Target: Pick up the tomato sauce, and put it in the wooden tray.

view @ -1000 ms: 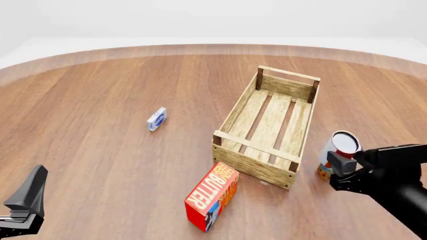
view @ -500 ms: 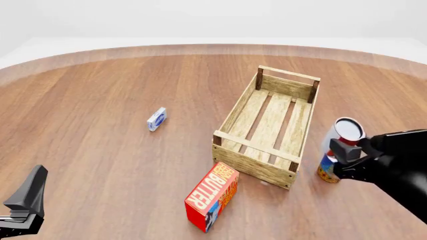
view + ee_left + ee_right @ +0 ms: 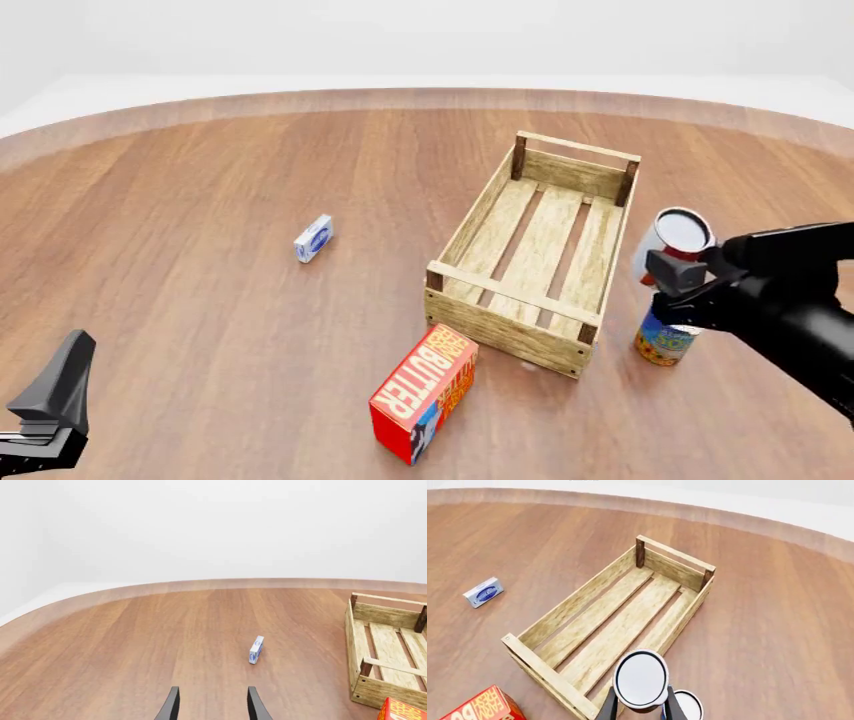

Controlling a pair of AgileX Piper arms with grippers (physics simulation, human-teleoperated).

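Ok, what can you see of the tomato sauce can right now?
The tomato sauce is a small cylindrical can with a silvery-white top ringed in red. Its label is mostly hidden. The right gripper is shut on its sides and holds it off the table, tilted, just right of the wooden tray and above the blue and yellow can. Only the gripper touches it.

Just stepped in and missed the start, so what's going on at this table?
The right end effector has closed on the small red, white and green tomato sauce can with a silvery-white top and holds it in the air beside the light wooden slatted tray, not yet over it. A second can with a blue and yellow label stands on the table below. The left end effector sits open and idle. A red butter box and a small blue-and-white box lie untouched.
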